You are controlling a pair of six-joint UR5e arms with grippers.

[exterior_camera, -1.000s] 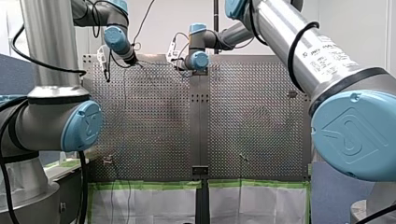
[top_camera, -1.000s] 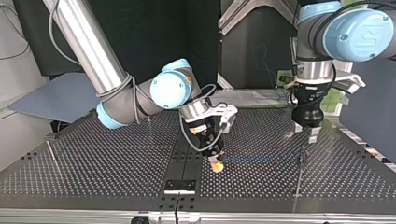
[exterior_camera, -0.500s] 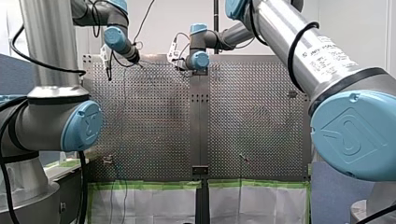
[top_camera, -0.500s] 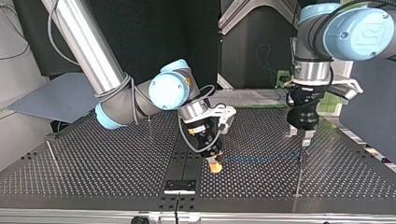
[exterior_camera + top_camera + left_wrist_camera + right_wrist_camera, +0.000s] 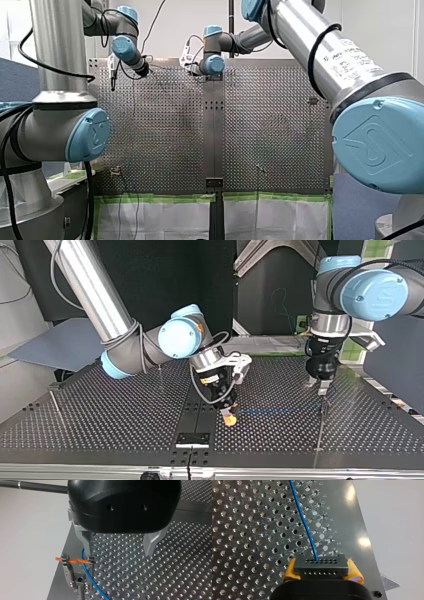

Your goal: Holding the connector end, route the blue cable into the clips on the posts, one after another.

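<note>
In the right wrist view my right gripper (image 5: 321,576) has its yellow pads (image 5: 291,570) shut on a black connector (image 5: 321,566). The blue cable (image 5: 303,517) runs out of the connector over the perforated plate. In the top view my right gripper (image 5: 229,418) holds the connector low near the table's middle, and the blue cable (image 5: 280,410) stretches to a thin post (image 5: 321,412) at the right. My left gripper (image 5: 323,386) hangs just above that post. Its metal fingers (image 5: 87,545) stand open, with the blue cable (image 5: 88,573) passing beside one finger and an orange-clipped post (image 5: 91,561).
The clip post (image 5: 65,560) at the plate's edge has two arms. More thin posts rise at the top view's left (image 5: 54,401) and behind my right arm (image 5: 160,378). A black bracket (image 5: 192,439) sits at the table's near edge.
My left gripper has turned and shifted slightly toward the top view's left, coming down closer over the post. My right gripper with the connector has barely moved.
</note>
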